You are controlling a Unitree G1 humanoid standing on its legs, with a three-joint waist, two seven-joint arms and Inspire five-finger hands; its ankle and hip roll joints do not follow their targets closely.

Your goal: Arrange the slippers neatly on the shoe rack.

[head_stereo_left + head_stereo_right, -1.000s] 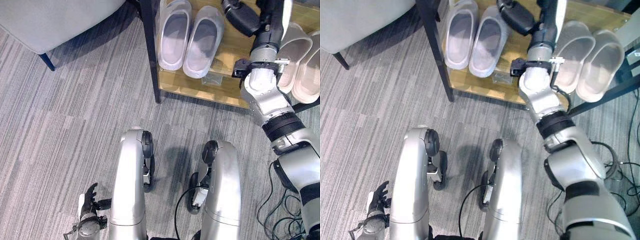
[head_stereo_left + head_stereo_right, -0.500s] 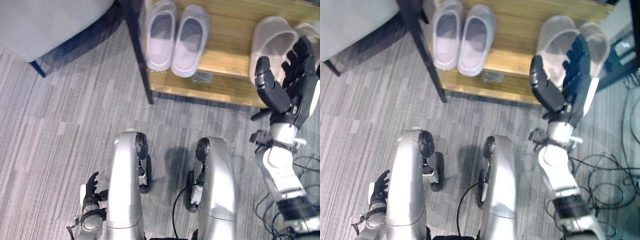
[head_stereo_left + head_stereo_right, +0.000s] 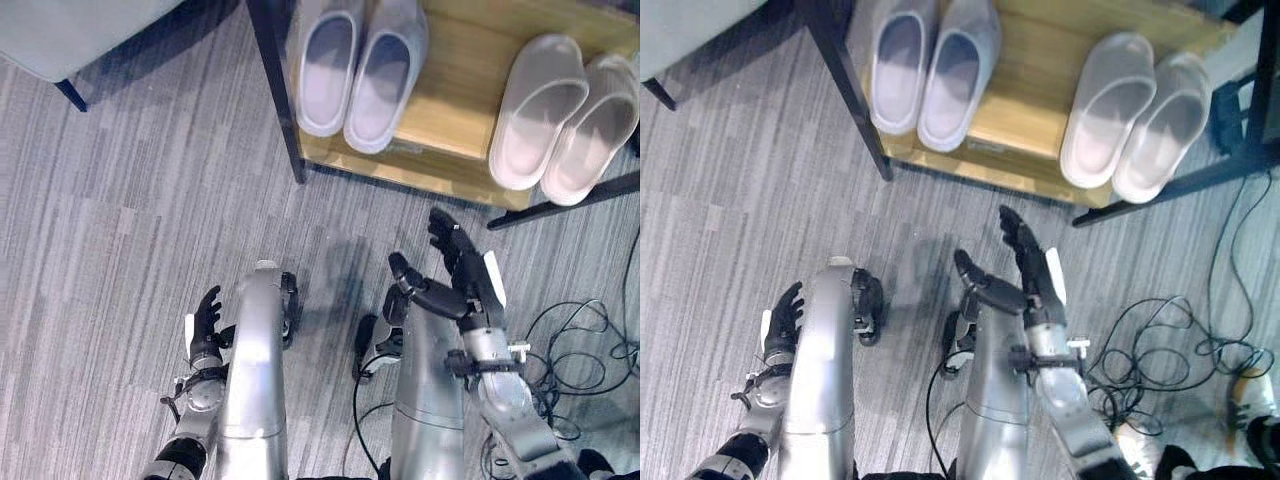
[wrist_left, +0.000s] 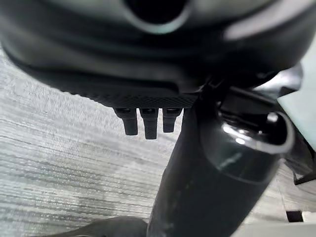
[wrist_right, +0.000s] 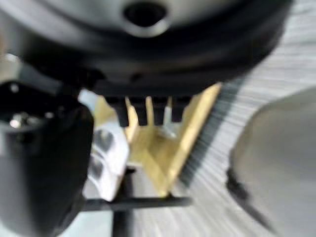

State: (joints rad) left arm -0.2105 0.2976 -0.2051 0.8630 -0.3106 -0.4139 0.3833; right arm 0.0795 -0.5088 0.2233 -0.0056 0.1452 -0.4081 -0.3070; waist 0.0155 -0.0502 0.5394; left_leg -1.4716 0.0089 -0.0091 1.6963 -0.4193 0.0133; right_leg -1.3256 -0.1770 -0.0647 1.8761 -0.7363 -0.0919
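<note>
The right hand hangs above the grey carpet, fingers straight and spread, holding nothing. The left hand hangs low, relaxed. On the wooden shoe rack, lilac slippers sit paired far left, white slippers paired right.

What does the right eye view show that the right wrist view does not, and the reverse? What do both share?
Right eye view alone: the white slippers paired at the right end of the shoe rack, and the left robot hand, open, low at the robot's side. Right wrist view alone: a close look along straight fingers aimed at the rack. Shared: the right robot hand, the rack, and the lilac slippers.
</note>
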